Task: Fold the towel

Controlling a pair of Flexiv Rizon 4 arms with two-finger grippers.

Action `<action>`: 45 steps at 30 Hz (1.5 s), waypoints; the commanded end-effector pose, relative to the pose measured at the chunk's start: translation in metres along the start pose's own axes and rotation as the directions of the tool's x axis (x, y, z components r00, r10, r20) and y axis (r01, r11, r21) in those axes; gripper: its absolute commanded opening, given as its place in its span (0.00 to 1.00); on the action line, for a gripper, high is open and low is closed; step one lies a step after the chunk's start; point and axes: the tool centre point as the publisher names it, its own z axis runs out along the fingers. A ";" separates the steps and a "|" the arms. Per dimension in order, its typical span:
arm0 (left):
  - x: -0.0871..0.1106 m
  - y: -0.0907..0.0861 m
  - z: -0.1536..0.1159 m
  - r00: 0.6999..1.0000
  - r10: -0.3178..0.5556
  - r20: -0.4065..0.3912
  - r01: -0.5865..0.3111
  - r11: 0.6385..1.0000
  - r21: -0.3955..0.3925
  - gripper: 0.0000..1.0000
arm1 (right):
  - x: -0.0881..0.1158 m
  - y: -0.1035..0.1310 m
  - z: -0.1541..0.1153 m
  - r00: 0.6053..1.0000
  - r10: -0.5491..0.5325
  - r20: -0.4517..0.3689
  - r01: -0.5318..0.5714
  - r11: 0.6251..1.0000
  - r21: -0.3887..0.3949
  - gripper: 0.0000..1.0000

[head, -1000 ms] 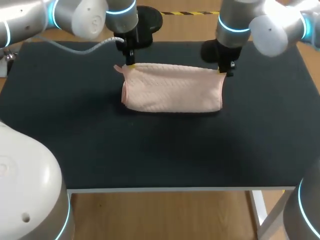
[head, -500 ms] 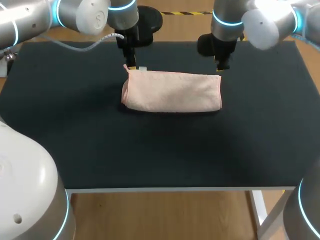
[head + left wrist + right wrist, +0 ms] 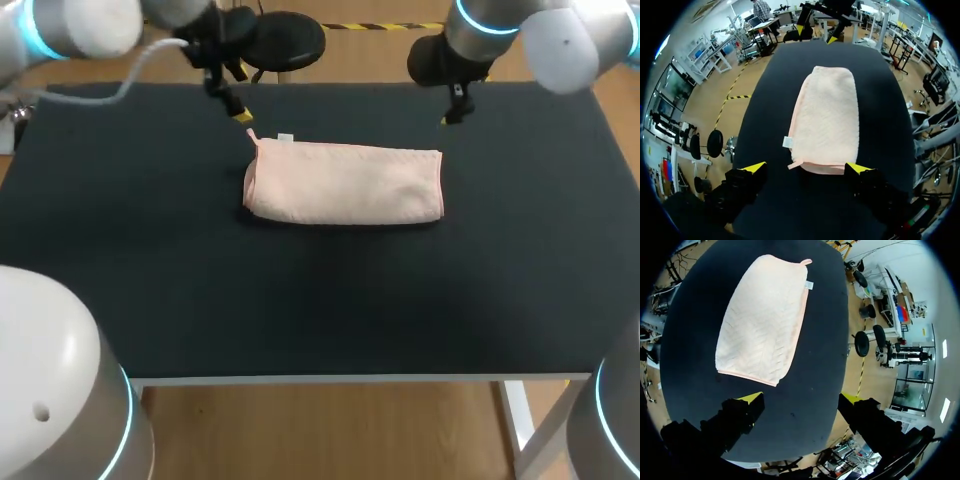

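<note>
Left claw [image 3: 805,168] and right claw [image 3: 801,398] wide, towel [image 3: 345,183] just ahead of each

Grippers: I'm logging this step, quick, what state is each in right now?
Left gripper: open, holding nothing, clear of the towel.
Right gripper: open, holding nothing.

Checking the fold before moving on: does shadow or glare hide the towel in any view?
Head view: towel evenly lit, thin shadow under its near edge. Left wrist view: whole towel shows ahead of left gripper, no glare. Right wrist view: same, ahead of right gripper.
</note>
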 end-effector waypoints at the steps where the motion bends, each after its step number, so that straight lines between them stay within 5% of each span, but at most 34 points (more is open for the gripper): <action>1: 0.015 0.022 -0.020 0.999 -0.013 -0.033 0.023 0.951 0.308 1.00 | 0.004 0.000 -0.015 1.000 0.002 0.020 -0.002 1.000 -0.003 1.00; 8: 0.020 0.029 -0.024 0.988 0.008 -0.154 0.030 0.969 0.246 1.00 | 0.007 0.005 -0.021 0.999 0.008 0.030 -0.008 1.000 -0.012 1.00; 12: 0.022 0.030 -0.017 0.975 0.074 -0.209 -0.033 0.981 0.191 1.00 | 0.009 0.009 -0.023 0.993 -0.112 0.022 0.111 0.993 0.048 1.00; 27: 0.022 0.028 -0.017 0.973 0.097 -0.208 -0.059 0.981 0.183 1.00 | 0.009 0.009 -0.023 0.993 -0.112 0.022 0.111 0.993 0.048 1.00; 29: 0.022 0.028 -0.017 0.973 0.097 -0.208 -0.059 0.981 0.183 1.00 | -0.009 0.004 -0.032 0.995 0.083 -0.062 -0.086 0.995 -0.050 1.00; 31: 0.022 0.028 -0.017 0.973 0.097 -0.208 -0.059 0.981 0.183 1.00 | -0.021 -0.001 -0.039 0.924 0.361 -0.126 -0.375 0.918 -0.126 1.00; 33: 0.022 0.028 -0.017 0.973 0.097 -0.208 -0.059 0.981 0.183 1.00 | -0.023 -0.006 -0.037 0.773 0.602 -0.201 -0.632 0.762 -0.145 1.00; 35: 0.022 0.028 -0.017 0.973 0.097 -0.208 -0.059 0.981 0.183 1.00 | -0.017 -0.011 -0.036 0.529 0.772 -0.352 -0.848 0.497 -0.183 1.00; 37: 0.022 0.028 -0.017 0.973 0.097 -0.208 -0.059 0.981 0.183 1.00 | -0.002 -0.012 -0.030 0.295 0.803 -0.517 -0.955 0.244 -0.166 1.00; 38: 0.022 0.028 -0.017 0.973 0.097 -0.208 -0.059 0.981 0.183 1.00 | 0.005 -0.011 -0.027 0.198 0.803 -0.563 -0.979 0.137 -0.148 1.00; 41: 0.022 0.028 -0.017 0.973 0.097 -0.208 -0.059 0.981 0.183 1.00 | 0.024 -0.012 -0.020 -0.016 0.725 -0.688 -0.990 -0.107 -0.090 1.00; 43: 0.022 0.028 -0.017 0.973 0.097 -0.208 -0.059 0.981 0.183 1.00 | 0.032 -0.014 -0.018 -0.101 0.665 -0.739 -0.976 -0.212 -0.057 1.00; 44: 0.022 0.028 -0.017 0.973 0.097 -0.208 -0.059 0.981 0.183 1.00 | 0.035 -0.015 -0.019 -0.091 0.680 -0.727 -0.975 -0.209 -0.073 1.00; 45: 0.022 0.028 -0.017 0.973 0.097 -0.208 -0.059 0.981 0.183 1.00 | 0.037 -0.014 -0.021 -0.025 0.692 -0.721 -0.986 -0.135 -0.096 1.00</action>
